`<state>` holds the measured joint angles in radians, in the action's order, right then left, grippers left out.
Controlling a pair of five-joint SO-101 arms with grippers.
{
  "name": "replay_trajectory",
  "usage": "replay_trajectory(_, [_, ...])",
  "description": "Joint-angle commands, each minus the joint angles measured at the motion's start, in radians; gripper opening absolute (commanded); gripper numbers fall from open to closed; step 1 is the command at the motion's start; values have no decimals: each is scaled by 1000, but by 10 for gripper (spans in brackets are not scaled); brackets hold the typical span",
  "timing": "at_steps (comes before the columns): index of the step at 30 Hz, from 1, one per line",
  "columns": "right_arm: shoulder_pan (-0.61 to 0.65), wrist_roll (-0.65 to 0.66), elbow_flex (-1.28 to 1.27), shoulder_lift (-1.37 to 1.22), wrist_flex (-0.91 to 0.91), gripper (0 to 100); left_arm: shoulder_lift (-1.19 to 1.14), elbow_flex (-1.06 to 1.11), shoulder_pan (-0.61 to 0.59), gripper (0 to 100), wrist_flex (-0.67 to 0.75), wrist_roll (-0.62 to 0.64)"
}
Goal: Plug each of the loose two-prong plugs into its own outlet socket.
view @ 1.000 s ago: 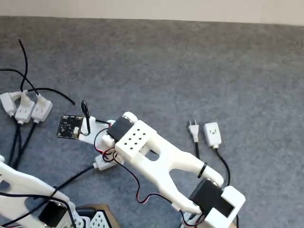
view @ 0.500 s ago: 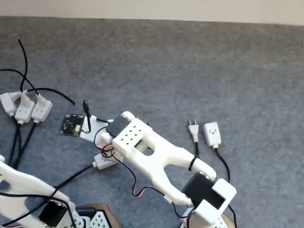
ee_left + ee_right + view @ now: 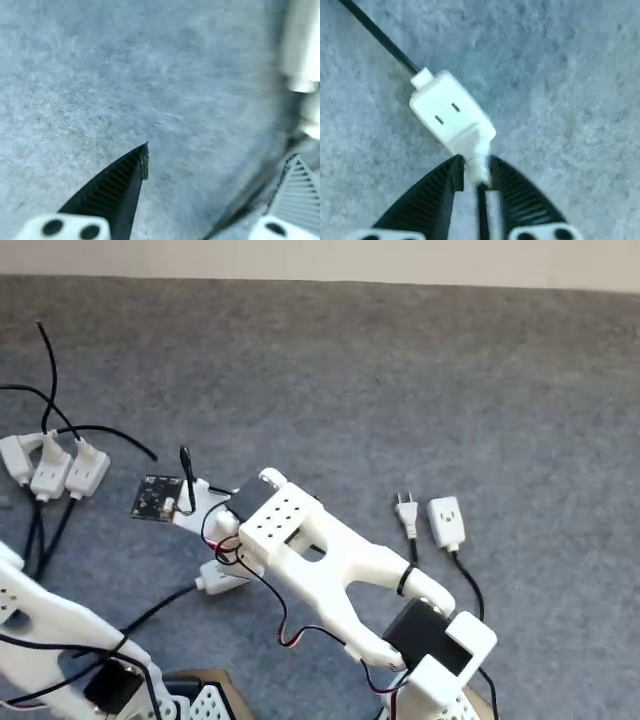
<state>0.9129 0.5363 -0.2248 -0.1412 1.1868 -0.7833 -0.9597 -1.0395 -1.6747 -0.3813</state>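
Right claw (image 3: 476, 172) of mine is letting go of the small white two-prong plug (image 3: 475, 150), which sits straight against the end of the white plastic outlet socket (image 3: 445, 112) lying near-left on grey carpet (image 3: 570, 75), its prongs seemingly seated.

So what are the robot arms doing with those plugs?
The right gripper is letting go of a plug that sits in the end of a white socket on the carpet. The left gripper hangs open over bare carpet. A second plug lies loose beside a second socket.
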Motion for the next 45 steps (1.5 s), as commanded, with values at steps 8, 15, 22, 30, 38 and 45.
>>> replay_trajectory(8, [-33, -28, 62, 418, 200, 303, 240, 53, 120, 400, -92, -8])
replay_trajectory(15, [-97, -144, 269, 684, 476, 303, 611, 530, 274, 400, -92, -198])
replay_trajectory(22, [-519, -189, 124, 840, 495, 303, 1101, 1162, 513, 400, -57, -493])
replay_trajectory(30, [-694, -192, -630, 1064, 116, 303, 1391, 1687, 704, 400, 256, -525])
replay_trajectory(38, [-713, -184, -1052, 1182, -125, 303, 1340, 1799, 938, 400, 358, -517])
replay_trajectory(45, [-708, -190, -1158, 1185, -240, 303, 1178, 1797, 1003, 399, 506, -456])
